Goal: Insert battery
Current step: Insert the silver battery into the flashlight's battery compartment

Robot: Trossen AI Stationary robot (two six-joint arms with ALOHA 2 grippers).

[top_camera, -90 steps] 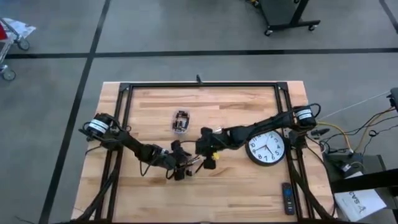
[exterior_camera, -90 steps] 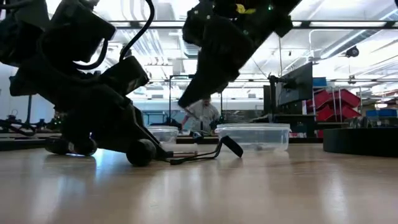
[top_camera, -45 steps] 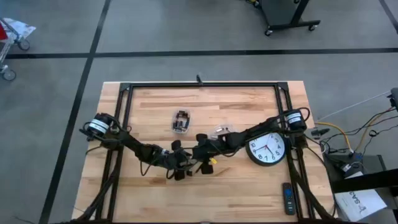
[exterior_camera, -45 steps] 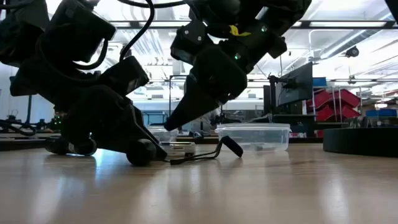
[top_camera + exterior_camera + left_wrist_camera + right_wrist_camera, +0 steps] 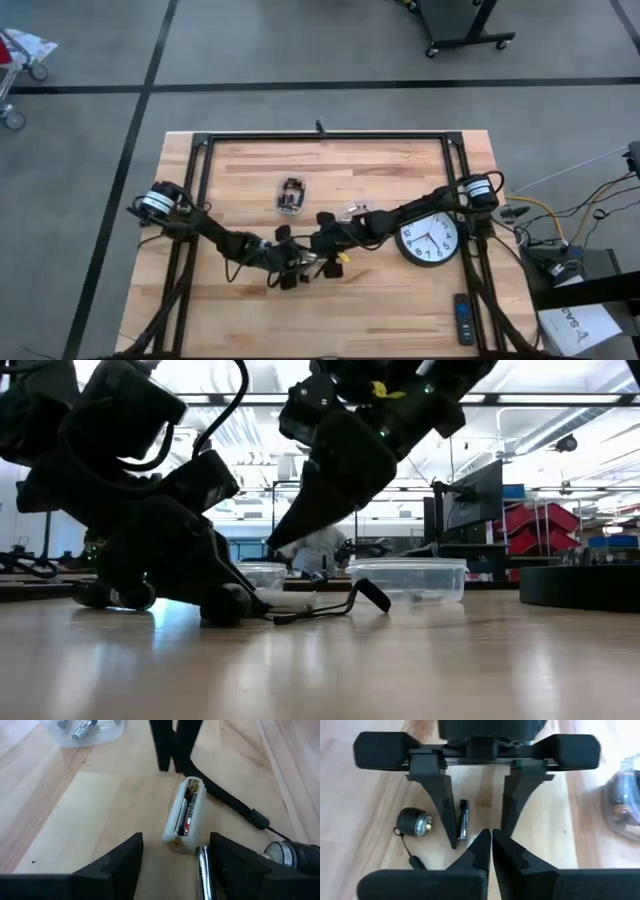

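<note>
Wooden table (image 5: pixel 400 290) | battery holder (image 5: pixel 184 815) between parted left end effector (image 5: pixel 172 865) fingers — right end effector (image 5: pixel 491 851) closed

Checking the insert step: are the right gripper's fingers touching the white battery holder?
Cannot tell. In the left wrist view, the right gripper has its shut fingers ending right at the white battery holder's far end; no plain gap or contact shows.

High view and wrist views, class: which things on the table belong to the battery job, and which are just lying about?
Belongs to the job: battery holder, clear dish of batteries, left gripper, right gripper.
Just lying about: wall clock, remote.
</note>
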